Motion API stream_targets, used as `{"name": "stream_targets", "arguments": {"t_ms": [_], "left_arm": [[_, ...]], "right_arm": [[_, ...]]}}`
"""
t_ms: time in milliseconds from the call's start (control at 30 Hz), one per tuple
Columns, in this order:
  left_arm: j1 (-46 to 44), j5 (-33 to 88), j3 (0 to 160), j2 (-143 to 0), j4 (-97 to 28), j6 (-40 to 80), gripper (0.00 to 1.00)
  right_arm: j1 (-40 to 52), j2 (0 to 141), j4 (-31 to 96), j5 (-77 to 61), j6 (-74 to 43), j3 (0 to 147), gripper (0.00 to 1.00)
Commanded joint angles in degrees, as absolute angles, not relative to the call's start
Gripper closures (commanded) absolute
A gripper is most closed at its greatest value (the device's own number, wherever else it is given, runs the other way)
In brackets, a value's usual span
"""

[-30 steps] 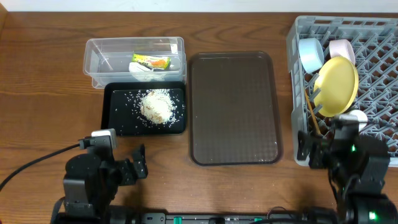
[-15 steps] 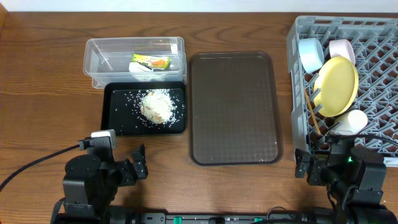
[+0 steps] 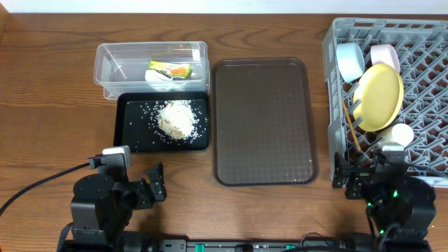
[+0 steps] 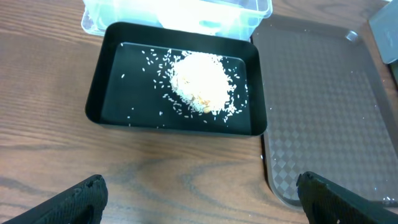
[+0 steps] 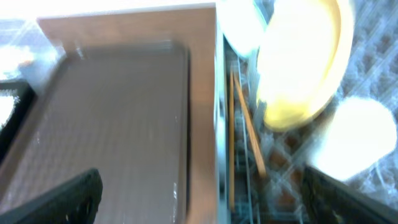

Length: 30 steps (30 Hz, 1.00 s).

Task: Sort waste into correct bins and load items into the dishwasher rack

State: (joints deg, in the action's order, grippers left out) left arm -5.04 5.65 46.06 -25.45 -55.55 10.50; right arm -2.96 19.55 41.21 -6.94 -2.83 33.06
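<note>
Both pincers, left [image 4: 199,183] and right [image 5: 199,177], stood wide open and held nothing, well above the worktop's [image 3: 42,105] near edge. The wrapper [image 3: 171,70] lay in the tub [image 3: 112,66] and the rice [image 3: 176,119] in the black tray [image 3: 133,133]. The plate [image 3: 379,96], blue bowl [image 3: 348,60], pink bowl [image 3: 384,56], cup [image 3: 401,134] and chopsticks [image 3: 350,129] sat in the rack [image 3: 420,42]. I judged the plate stiff and slick, best pinched at its rim, and thought the rice would crumble.

Bench [image 3: 42,84]: wood-grain, satin.
Tub [image 3: 115,70]: clear glossy plastic.
Black tray [image 3: 129,129]: glossy plastic.
Serving tray [image 3: 262,119]: brown plastic, fine-textured, slight sheen.
Rack [image 3: 420,42]: grey matt plastic.
Plate [image 3: 381,94]: smooth yellow.
Chopsticks [image 5: 231,137]: bare wood.
</note>
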Motion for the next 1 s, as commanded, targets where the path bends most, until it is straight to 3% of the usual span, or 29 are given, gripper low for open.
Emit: {"name": "stream_targets", "arguments": {"t_ms": [0,267,467,633,967], "left_arm": [[-5.06,5.37,45.76,-25.34,-55.66,10.57,0.0],[-5.06,5.37,45.76,-25.34,-55.66,10.55,0.0],[-5.06,5.37,45.76,-25.34,-55.66,10.57,0.0],[-5.06,5.37,45.76,-25.34,-55.66,10.55,0.0],[-5.06,5.37,45.76,-25.34,-55.66,10.55,0.0]], "right_arm": [[-0.1,12.97,33.17,-7.14,-3.33,25.54,0.01],[3.42,0.91,5.65,-7.09,-3.33,7.68,0.01],[3.4,0.3,-3.77,-3.88,-3.09,1.5,0.01],[3.4,0.32,4.64,-2.85,-3.14,0.34,0.01],[3.4,0.75,4.1,-2.42,-3.14,0.32,0.01]]}}
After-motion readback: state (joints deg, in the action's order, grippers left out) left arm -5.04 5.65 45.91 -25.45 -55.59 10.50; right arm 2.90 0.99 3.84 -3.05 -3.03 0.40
